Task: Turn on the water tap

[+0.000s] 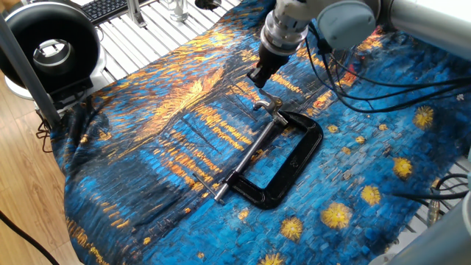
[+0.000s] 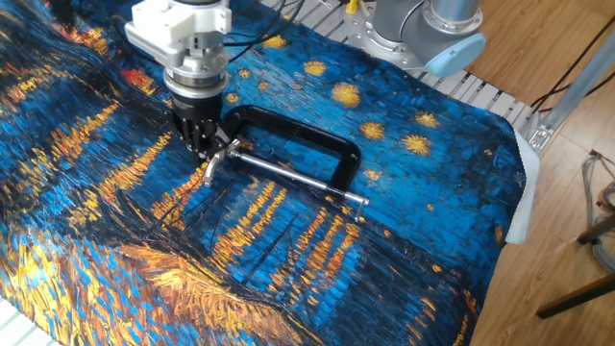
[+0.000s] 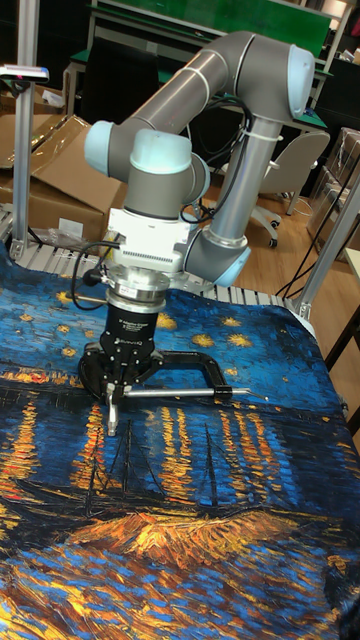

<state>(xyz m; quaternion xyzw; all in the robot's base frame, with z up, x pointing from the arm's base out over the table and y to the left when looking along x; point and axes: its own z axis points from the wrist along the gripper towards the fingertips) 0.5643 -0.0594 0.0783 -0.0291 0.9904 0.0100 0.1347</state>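
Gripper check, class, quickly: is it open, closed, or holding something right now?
Gripper: just above the tap handle, not clearly gripping it; it is closed.

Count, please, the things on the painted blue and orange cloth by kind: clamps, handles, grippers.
Black C-shaped metal clamp: 1
Small silver metal T-bar handle, on the clamp's long silver threaded screw: 1
Black two-finger gripper, just above the tap: 1
Total: 3
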